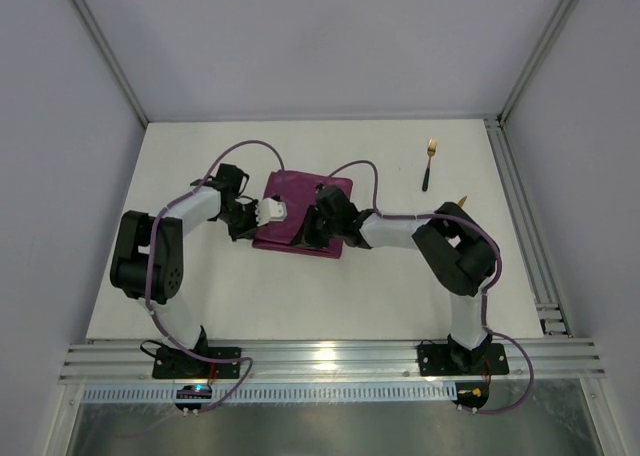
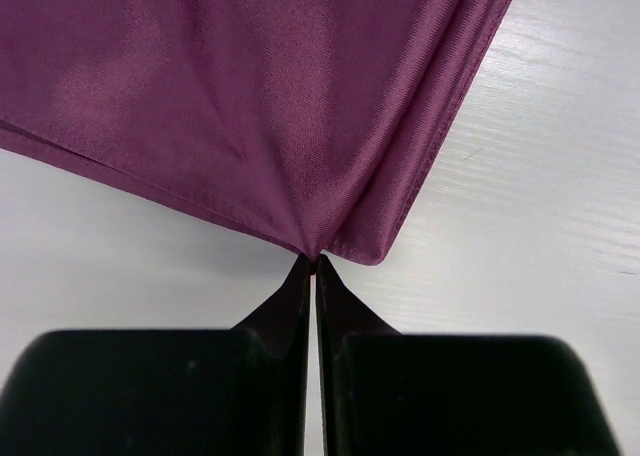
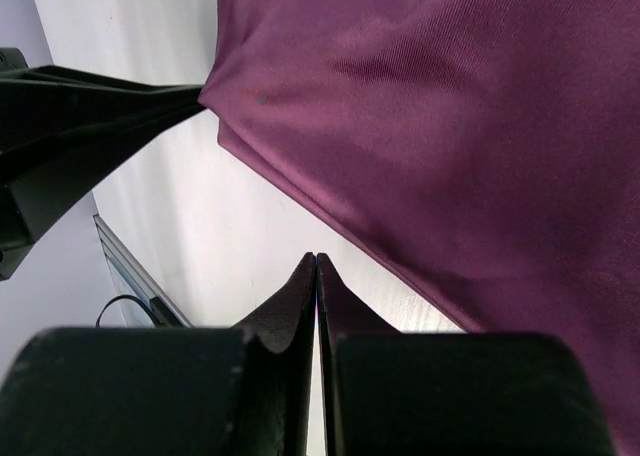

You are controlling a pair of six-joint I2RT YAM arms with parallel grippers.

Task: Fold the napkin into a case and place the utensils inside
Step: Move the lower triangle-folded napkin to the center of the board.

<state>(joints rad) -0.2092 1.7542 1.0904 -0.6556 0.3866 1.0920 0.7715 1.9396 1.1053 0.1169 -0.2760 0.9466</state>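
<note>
Your left gripper (image 2: 316, 261) is closed tight on a corner at the left side of the napkin (image 2: 250, 106), with the cloth pinched between its tips. Your right gripper (image 3: 316, 261) is fully closed too, but its tips meet on nothing, just short of the napkin's edge. The napkin lies folded between both arms. The fork (image 1: 430, 162) lies at the far right.

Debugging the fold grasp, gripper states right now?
Left gripper: closed on napkin corner.
Right gripper: closed, nothing visible between its fingers.
</note>
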